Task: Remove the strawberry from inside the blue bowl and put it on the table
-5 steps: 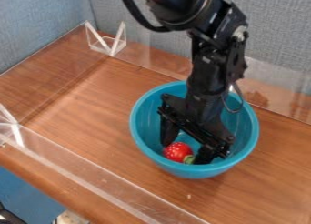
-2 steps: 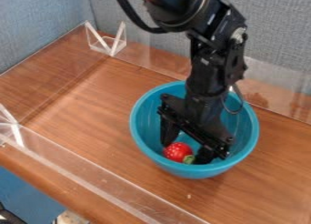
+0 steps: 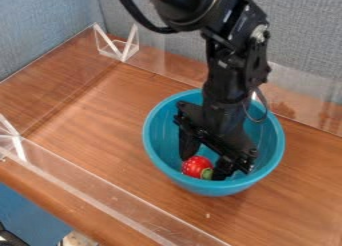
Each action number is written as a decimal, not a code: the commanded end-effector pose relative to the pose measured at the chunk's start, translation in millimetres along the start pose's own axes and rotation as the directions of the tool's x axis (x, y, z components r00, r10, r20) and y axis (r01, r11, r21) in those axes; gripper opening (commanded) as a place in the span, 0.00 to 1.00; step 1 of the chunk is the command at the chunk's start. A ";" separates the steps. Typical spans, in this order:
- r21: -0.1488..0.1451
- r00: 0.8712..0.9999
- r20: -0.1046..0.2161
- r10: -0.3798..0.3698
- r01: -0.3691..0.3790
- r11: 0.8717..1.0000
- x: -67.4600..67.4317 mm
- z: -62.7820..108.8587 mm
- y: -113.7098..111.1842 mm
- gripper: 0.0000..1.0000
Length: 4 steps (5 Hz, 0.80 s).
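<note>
Teal-blue bowl [image 3: 174, 133] sits on your wood-grain table [image 3: 94, 100], near its right side. Gripper [image 3: 211, 166] points straight down inside it, fingers straddling the strawberry [image 3: 197, 168] on the bowl floor. Jaws look partly apart; I can't tell whether they're actually gripping it.

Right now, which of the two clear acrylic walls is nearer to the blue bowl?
The back acrylic wall, beside the blue bowl; the front wall stands farther away.
</note>
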<state>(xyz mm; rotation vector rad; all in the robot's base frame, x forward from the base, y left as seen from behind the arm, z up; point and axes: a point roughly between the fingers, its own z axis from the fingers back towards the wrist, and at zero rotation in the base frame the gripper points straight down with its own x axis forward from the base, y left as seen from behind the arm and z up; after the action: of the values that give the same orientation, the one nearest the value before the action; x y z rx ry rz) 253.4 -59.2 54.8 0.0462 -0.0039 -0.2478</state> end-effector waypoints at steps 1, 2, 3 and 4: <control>-0.010 0.998 0.065 -0.004 0.005 1.000 2.7 15.3 2.7 0.00; -0.016 0.997 0.078 -0.008 0.010 1.000 1.8 18.2 3.8 0.00; -0.024 0.996 0.086 -0.011 0.013 1.000 0.9 19.5 4.9 0.00; -0.030 0.995 0.095 -0.011 0.014 0.999 0.0 21.7 6.6 0.00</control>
<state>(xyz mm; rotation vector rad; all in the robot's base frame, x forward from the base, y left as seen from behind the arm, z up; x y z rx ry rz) 252.8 -51.9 70.5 0.0143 -0.0647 -0.2530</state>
